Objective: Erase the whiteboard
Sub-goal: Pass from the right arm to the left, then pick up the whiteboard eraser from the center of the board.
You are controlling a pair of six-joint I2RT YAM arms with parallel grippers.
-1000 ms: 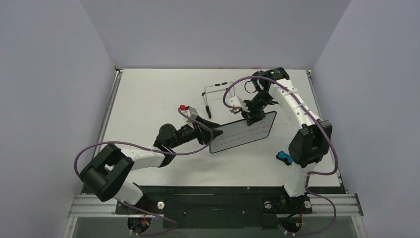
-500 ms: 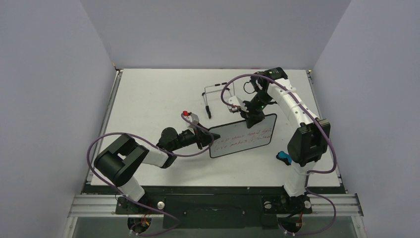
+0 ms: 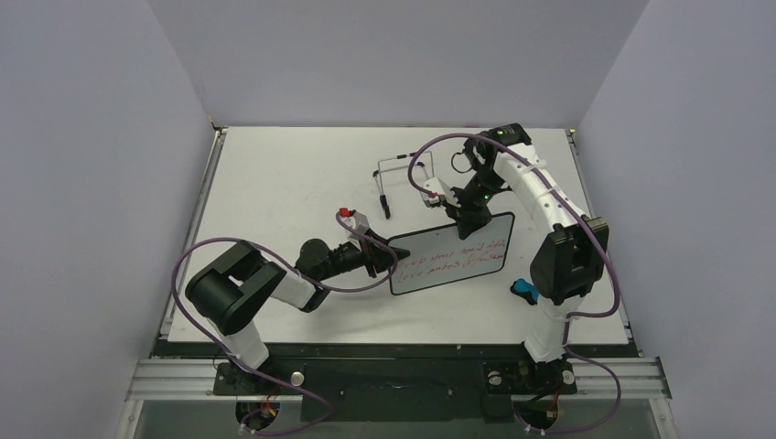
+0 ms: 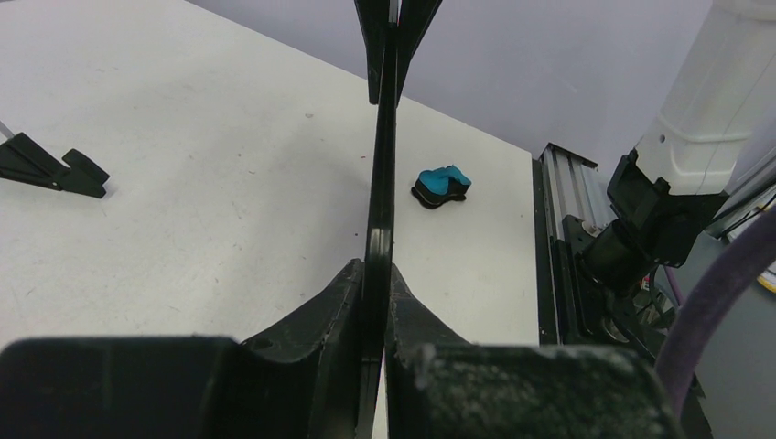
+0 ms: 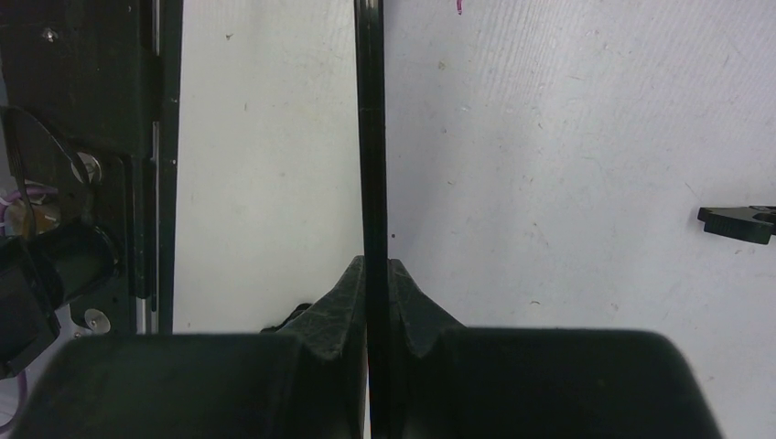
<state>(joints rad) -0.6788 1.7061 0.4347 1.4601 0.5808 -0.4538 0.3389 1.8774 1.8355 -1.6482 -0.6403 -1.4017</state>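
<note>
Overhead, the whiteboard shows red writing; wrist views show left hand and right hand clamping it.

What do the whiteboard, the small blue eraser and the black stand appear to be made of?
The whiteboard: smooth white writing surface carrying red handwriting, in a thin black frame, probably plastic. The blue eraser: blue moulded top, likely plastic, on a black base, perhaps felt; too small to confirm. The stand: thin bent rod, apparently metal wire, with black feet.

The stand is behind the whiteboard, the eraser beside its right corner (the near one).
</note>
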